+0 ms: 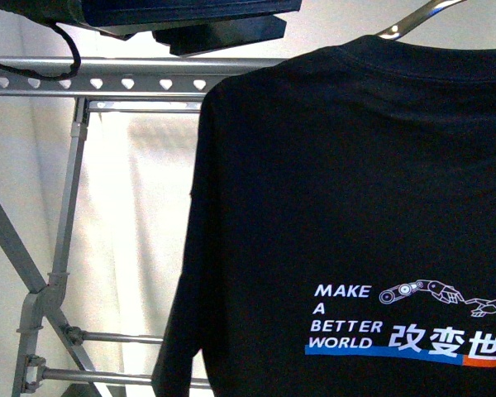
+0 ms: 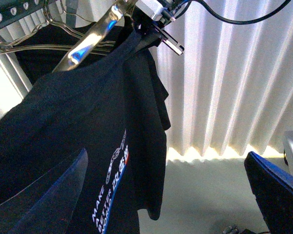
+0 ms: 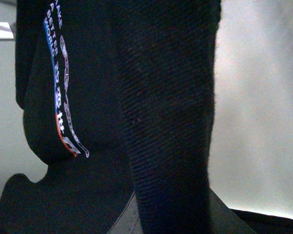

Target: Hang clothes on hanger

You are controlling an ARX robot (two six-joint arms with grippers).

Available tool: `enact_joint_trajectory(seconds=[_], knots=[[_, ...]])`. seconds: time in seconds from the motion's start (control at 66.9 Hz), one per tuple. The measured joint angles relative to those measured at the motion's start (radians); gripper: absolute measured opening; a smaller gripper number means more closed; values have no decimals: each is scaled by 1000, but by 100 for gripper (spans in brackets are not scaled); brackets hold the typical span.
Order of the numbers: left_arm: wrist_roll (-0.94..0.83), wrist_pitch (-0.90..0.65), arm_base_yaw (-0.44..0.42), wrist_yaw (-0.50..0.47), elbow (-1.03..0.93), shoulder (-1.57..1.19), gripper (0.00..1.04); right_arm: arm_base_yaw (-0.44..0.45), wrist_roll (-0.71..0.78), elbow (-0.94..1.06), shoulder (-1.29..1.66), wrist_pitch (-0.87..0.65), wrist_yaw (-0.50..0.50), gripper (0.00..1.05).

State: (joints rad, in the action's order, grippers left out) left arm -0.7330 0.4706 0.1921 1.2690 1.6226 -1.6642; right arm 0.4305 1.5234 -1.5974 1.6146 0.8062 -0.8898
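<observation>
Your right fingers [image 2: 154, 34] clench the T-shirt [image 1: 355, 207] at its collar, left fingers [image 2: 276, 195] released, its wire hanger [image 2: 88, 44] seemingly not yet on the rack [image 1: 107, 83].

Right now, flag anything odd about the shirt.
The T-shirt hangs unevenly on its shiny hanger: fabric near the collar is drawn up into a peak at the right hand, leaving one side bunched.

The T-shirt [image 1: 331, 190] is matt black cloth, its weave coarse up close. The rack [image 1: 107, 73] shows dull grey metal; the wire hanger [image 2: 90, 41] gleams glossy.
</observation>
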Motion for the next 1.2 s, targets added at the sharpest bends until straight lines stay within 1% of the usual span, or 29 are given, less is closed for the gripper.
enact_joint_trajectory(seconds=[0.209,0.239,0.254,0.284,0.299,0.314,0.359,0.374,0.389,0.464,0.479,0.523,0.538,0.598,0.613,0.688,0.748,0.837,0.897,0.927,0.957,0.972,1.017,1.062,1.122,1.196], knots=[[0,0,0,0,0,0,98,34,-82,6,-6,59,-62,10],[14,-26,5,-38,-11,6,98,37,-87,6,-8,72,-71,10],[66,-114,20,-144,-50,24,98,37,-87,8,-10,75,-72,10],[115,-221,33,-290,-102,48,98,40,-87,11,-15,82,-76,10],[167,-272,39,-363,-129,58,98,41,-87,12,-17,85,-77,10],[236,-376,50,-505,-182,76,98,42,-87,13,-17,89,-78,10],[326,-531,66,-693,-256,98,98,43,-88,16,-21,99,-81,10],[381,-579,71,-748,-278,103,98,43,-88,18,-21,100,-81,10],[455,-684,79,-859,-319,109,98,43,-88,19,-22,101,-81,10],[598,-929,97,-1099,-375,113,98,42,-87,27,-32,106,-77,10],[659,-1022,100,-1180,-385,113,98,41,-87,29,-34,107,-77,10],[709,-1117,100,-1288,-391,115,98,40,-90,33,-42,107,-79,10],[725,-1161,100,-1359,-391,121,98,40,-91,33,-43,106,-77,10],[751,-1215,98,-1480,-391,142,98,39,-92,37,-44,99,-70,10],[762,-1223,97,-1527,-391,156,98,38,-94,39,-44,98,-69,10],[786,-1205,91,-1629,-392,201,98,35,-115,55,-44,71,-36,9],[793,-1173,92,-1667,-402,238,98,31,-142,61,-44,63,3,9],[813,-1154,98,-1665,-442,282,98,15,-168,81,-53,62,72,9],[807,-1164,106,-1666,-493,304,98,-6,-194,113,-65,81,149,9],[819,-1162,108,-1641,-526,315,98,-14,-215,133,-69,72,181,9],[817,-1120,110,-1619,-538,327,97,-18,-237,145,-70,58,201,9],[809,-1046,108,-1595,-538,339,93,-19,-252,148,-70,54,207,9],[793,-935,103,-1562,-549,367,88,-23,-294,155,-70,35,226,9],[769,-785,90,-1535,-634,447,77,-26,-355,155,-69,14,246,9],[754,-780,66,-1509,-761,520,65,-28,-454,154,-65,-5,262,9],[749,-819,43,-1492,-860,572,54,-28,-544,130,-56,-9,272,9]])
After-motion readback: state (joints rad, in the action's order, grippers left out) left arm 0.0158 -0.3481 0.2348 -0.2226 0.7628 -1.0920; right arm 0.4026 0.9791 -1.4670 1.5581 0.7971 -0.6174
